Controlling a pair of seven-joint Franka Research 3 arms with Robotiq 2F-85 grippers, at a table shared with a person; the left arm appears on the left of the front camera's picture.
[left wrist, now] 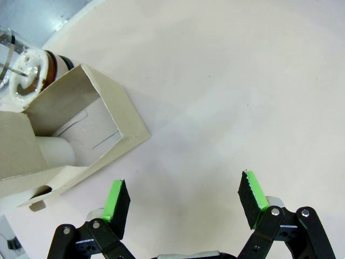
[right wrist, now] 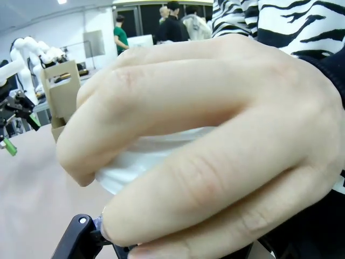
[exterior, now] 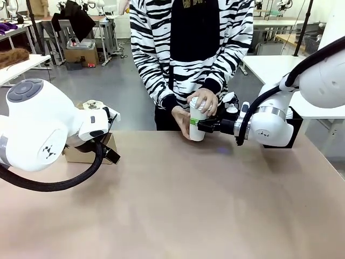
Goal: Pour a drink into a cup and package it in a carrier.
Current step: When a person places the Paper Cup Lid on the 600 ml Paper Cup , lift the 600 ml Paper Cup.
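While a person across the worktop (exterior: 178, 210) presses one hand (exterior: 205, 101) down on top and steadies the side with the other hand (exterior: 180, 116), my right end effector (exterior: 196, 123) is clamped narrowly around the middle of the tall, tapering white paper cup (exterior: 197, 134). The cup stands upright near the middle of the worktop's far edge, its long axis vertical. In my right wrist view the hand covers most of the domed white plastic lid (right wrist: 143, 159).

The small brown cardboard carrier (exterior: 86, 155) with its upright handle tab sits by the far left corner, well apart from the cup and off to my left of it. My left end effector (left wrist: 183, 194) hangs just beside the carrier with its green pads spread wide and nothing between them. Behind the carrier stands the clear glass jug (left wrist: 21, 65) with the dark brown drink (left wrist: 52, 66) in it.

I judge that the lid is being seated. What comes next depends on one relation: the cup must travel leftward along the far edge, kept vertical, to above an open pocket. My right arm holds it, though my left is nearer the carrier.
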